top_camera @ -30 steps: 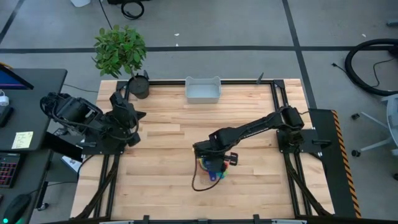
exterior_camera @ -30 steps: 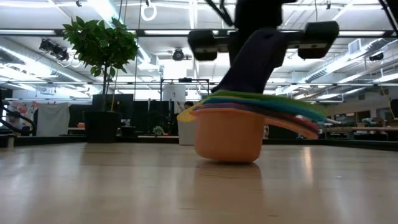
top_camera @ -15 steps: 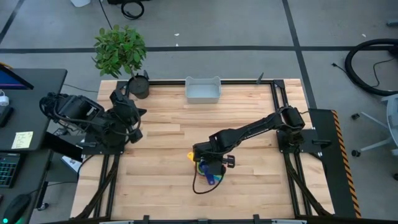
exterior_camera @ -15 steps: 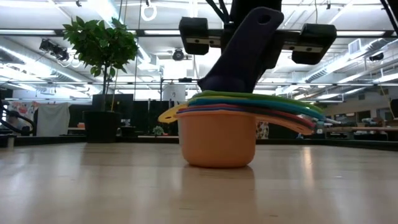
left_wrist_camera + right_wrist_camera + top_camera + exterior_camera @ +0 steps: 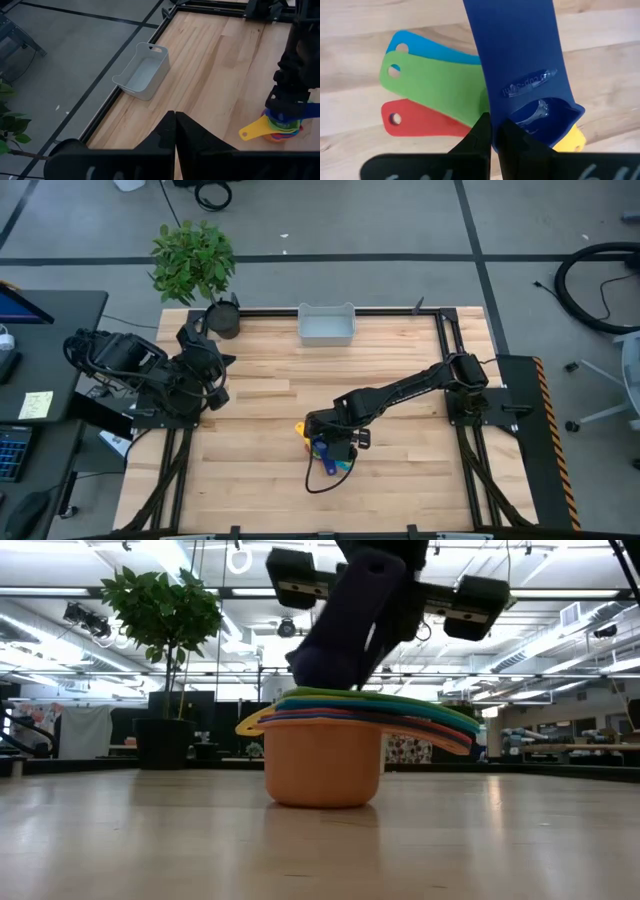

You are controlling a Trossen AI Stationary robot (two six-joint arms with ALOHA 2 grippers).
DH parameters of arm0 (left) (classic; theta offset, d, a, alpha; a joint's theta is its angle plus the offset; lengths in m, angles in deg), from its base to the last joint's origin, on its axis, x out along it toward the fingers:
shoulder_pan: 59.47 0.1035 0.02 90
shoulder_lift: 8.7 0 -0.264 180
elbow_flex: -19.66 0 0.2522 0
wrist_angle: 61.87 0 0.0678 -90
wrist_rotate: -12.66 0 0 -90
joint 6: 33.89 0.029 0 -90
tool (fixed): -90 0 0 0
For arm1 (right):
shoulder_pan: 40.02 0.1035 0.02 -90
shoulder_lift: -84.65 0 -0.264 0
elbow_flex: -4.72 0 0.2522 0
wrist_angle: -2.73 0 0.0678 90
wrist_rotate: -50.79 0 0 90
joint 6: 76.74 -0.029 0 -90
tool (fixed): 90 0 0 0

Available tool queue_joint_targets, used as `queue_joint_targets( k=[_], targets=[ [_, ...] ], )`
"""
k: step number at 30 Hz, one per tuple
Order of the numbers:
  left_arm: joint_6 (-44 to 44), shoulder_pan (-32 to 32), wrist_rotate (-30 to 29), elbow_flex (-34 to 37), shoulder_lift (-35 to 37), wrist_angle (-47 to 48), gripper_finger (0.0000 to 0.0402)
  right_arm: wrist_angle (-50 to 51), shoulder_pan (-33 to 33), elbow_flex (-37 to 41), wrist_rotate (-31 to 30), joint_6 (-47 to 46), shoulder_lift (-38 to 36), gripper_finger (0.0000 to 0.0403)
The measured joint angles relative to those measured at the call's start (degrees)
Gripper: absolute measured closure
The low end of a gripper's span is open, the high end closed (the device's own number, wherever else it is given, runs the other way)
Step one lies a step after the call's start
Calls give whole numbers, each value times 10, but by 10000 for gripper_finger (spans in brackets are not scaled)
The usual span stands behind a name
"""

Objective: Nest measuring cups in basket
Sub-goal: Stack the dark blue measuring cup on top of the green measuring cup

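Right tool (image 5: 333,448) was clamped on the rim of the dark blue cup (image 5: 520,75), which I could see pinched between its fingers (image 5: 480,137) in the right wrist view. That cup sat on top of the stack of measuring cups (image 5: 325,755), with the orange one (image 5: 322,768) at the bottom, resting on the wooden surface (image 5: 400,480). From the low view the stack looked nested, with rims of green, red and other colours layered above the orange bowl. The handles fanned out: light blue (image 5: 427,47), green (image 5: 430,82) and red (image 5: 417,120) pointed one way, and a yellow handle (image 5: 255,129) stuck out the other way.

The stack was near the middle of the surface, toward the front edge in the high view. The basket (image 5: 326,326) stood well apart from it at the far edge, pale and looking empty in the left wrist view. A dark plant pot (image 5: 223,317) with a leafy plant (image 5: 192,259) sat at the far left corner.

Left tool (image 5: 175,131) was clenched on nothing, parked off at the left side of the surface.
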State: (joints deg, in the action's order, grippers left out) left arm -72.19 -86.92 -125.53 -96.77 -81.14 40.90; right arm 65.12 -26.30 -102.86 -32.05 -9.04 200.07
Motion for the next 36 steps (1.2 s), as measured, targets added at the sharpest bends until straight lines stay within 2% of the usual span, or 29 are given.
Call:
queue_joint_targets(
  k=[7,18,21,26,36],
  targets=[
    [0,0,0,0,0,0,395,-17,0,-4,43,0,5,389],
    [0,0,10,0,0,0,395,-26,-8,-5,25,42,28,389],
    [0,0,16,0,0,0,395,-34,-8,-5,11,48,28,374],
    [0,0,16,0,0,0,395,-37,-8,-5,-24,42,28,352],
    [0,0,16,0,0,0,395,-38,-8,-5,-22,7,28,352]
  ],
)
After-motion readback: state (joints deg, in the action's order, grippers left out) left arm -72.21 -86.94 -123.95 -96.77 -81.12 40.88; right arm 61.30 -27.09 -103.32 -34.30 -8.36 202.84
